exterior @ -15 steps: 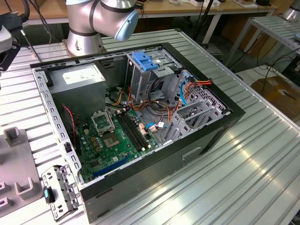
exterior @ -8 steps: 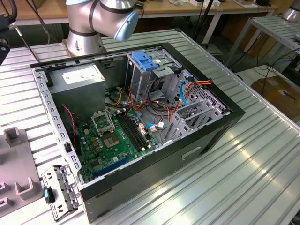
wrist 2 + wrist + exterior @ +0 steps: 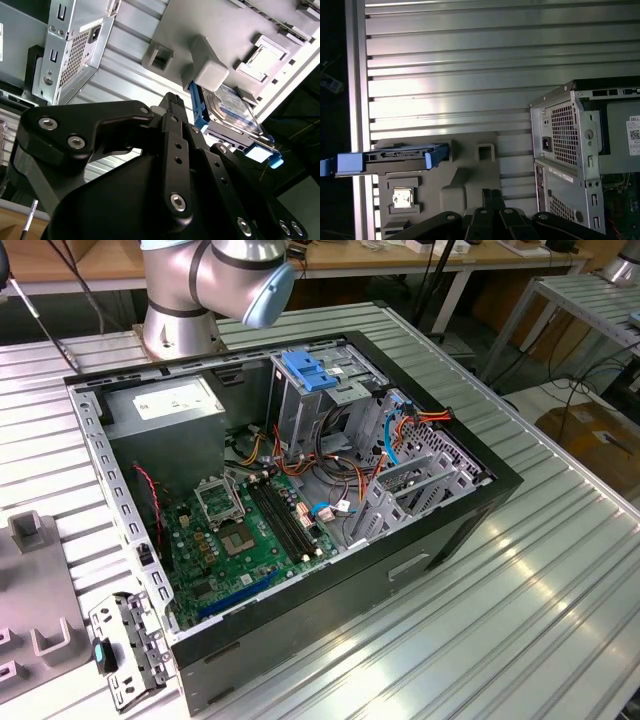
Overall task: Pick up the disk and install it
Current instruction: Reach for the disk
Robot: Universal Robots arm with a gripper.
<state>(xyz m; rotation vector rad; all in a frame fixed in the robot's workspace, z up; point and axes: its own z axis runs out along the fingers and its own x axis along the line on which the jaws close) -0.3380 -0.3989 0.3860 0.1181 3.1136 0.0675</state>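
The disk [image 3: 395, 157] is a grey metal drive with bright blue rails, standing on its edge in a slot of a grey moulded fixture [image 3: 470, 170] on the ribbed table. The second wrist view shows the disk [image 3: 235, 112] beyond a grey block of the fixture [image 3: 210, 70]. My gripper [image 3: 491, 196] hangs above the fixture, off to one side of the disk and not touching it. Its black fingers [image 3: 172, 107] stand together, shut on nothing.
The open computer case [image 3: 300, 490] lies on the ribbed metal table [image 3: 520, 590], with the motherboard, cables and a drive cage with a blue latch [image 3: 310, 370] showing. The case's rear panel [image 3: 570, 150] is close to the fixture. A loose bracket [image 3: 125, 645] lies beside the case.
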